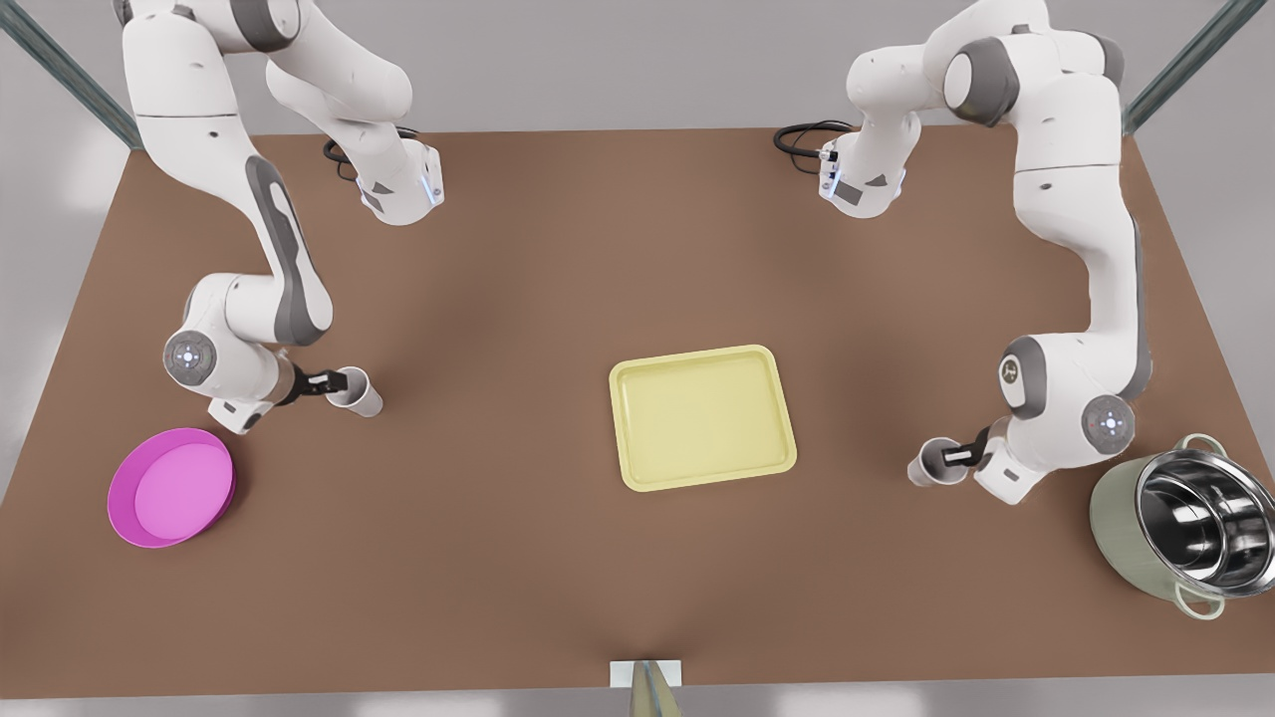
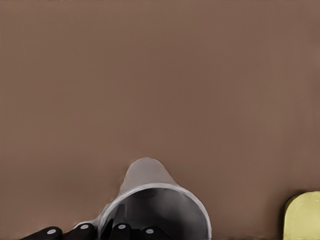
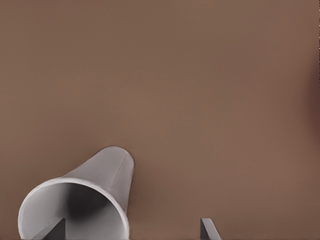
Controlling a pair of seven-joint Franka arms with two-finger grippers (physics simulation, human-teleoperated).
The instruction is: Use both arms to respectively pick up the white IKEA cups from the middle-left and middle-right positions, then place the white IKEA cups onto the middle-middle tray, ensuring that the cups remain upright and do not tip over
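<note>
One white IKEA cup [image 1: 367,398] stands on the brown table at the front view's left. My left gripper [image 1: 327,382] is shut on its rim. In the left wrist view one finger is inside the cup [image 2: 150,185] and the other outside, gripper [image 2: 100,231]. The other white IKEA cup [image 1: 924,468] stands at the front view's right. My right gripper [image 1: 958,456] is open over it. In the right wrist view one finger sits inside that cup [image 3: 100,175] and the other well outside, gripper [image 3: 132,231]. The pale yellow tray [image 1: 702,416] lies between the cups with nothing on it; its corner [image 2: 303,215] shows in the left wrist view.
A round magenta plate [image 1: 171,486] lies near the front view's left edge, close to the left arm. A large steel-lined pot [image 1: 1185,523] stands at the far right, beside the right arm's wrist. Bare brown table [image 1: 498,299] stretches between each cup and the tray.
</note>
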